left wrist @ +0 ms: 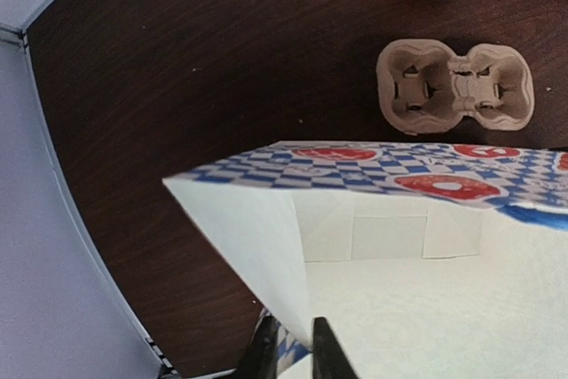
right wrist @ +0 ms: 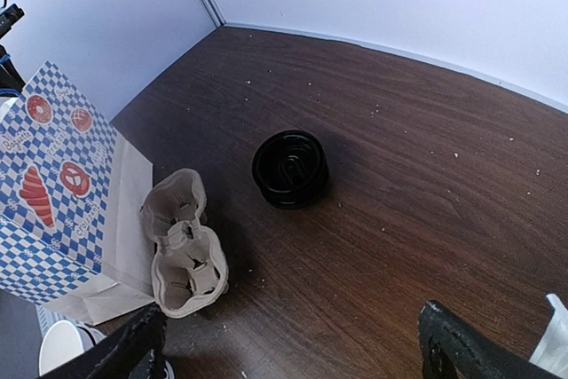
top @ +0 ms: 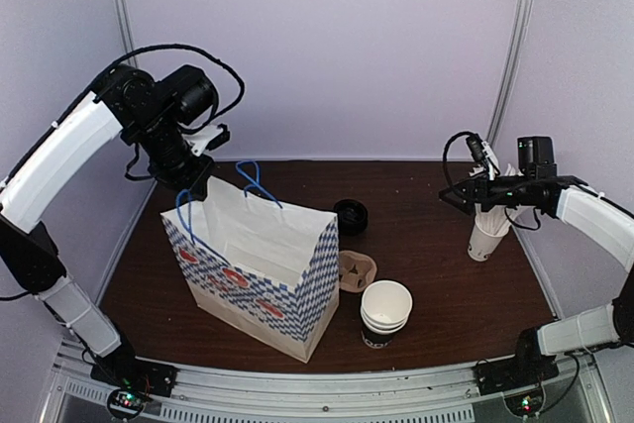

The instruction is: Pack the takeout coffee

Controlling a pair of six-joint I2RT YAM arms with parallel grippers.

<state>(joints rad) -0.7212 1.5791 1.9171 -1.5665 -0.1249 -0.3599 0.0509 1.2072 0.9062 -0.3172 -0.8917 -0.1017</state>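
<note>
We log the takeout coffee (top: 350, 215) not yet bagged, standing on the tabletop (top: 436, 274). Left gripper (left wrist: 293, 330) jaws straddle the paper bag (top: 248, 279) rim, and we cannot tell if they pinch. Right gripper (right wrist: 293, 326) jaws are spread and empty.

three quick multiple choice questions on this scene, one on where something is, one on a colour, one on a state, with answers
1. Where is the cardboard cup carrier?
A. inside the bag
B. on the table beside the paper bag
C. on top of the cup stack

2. What colour are the checks on the paper bag?
A. red and black
B. green and white
C. blue and white

3. How is the right gripper?
A. open, holding nothing
B. shut on a straw
C. shut on the carrier

Answers:
1 B: the cardboard cup carrier lies flat on the table right next to the paper bag.
2 C: the bag's outer walls show a blue and white check with red pictures.
3 A: the right gripper has its fingers spread wide, with only bare table between them.
</note>
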